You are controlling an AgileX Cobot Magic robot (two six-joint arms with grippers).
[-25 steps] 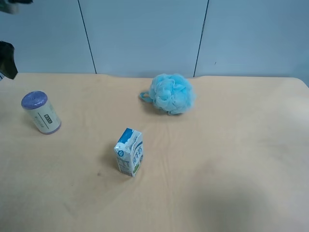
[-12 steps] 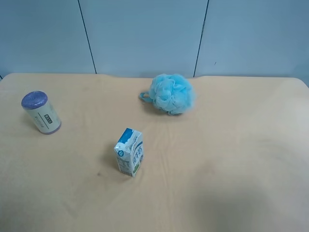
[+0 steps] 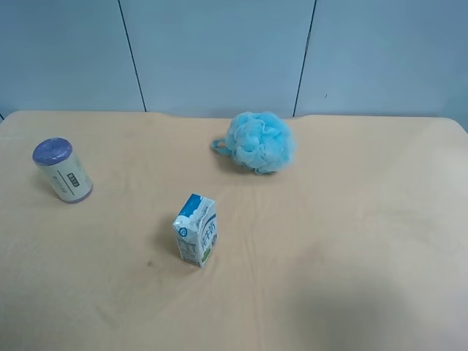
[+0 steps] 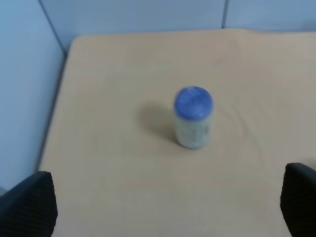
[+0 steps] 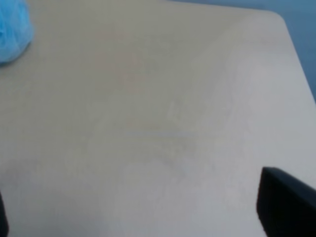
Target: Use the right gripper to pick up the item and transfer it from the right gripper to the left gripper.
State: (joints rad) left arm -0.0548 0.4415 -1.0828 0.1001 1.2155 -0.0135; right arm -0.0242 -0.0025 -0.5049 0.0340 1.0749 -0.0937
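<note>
One item [image 3: 62, 170], one carton [image 3: 196, 229], one sponge [image 3: 259, 142]; both grippers spread, empty.

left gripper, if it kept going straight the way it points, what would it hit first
Probably the item, standing alone on the table roughly between the left gripper fingers' line of travel. Nothing lies in between, though depth is hard to judge.

No arms visible in exterior high view. Left gripper [image 4: 165, 205]: both black fingertips poke in at opposite lower corners of its wrist view, spread wide, nothing between them. Right gripper [image 5: 143, 210]: one dark finger [image 5: 286, 202] clear at a lower corner, sliver of other at opposite edge, also spread wide, holding nothing.
</note>
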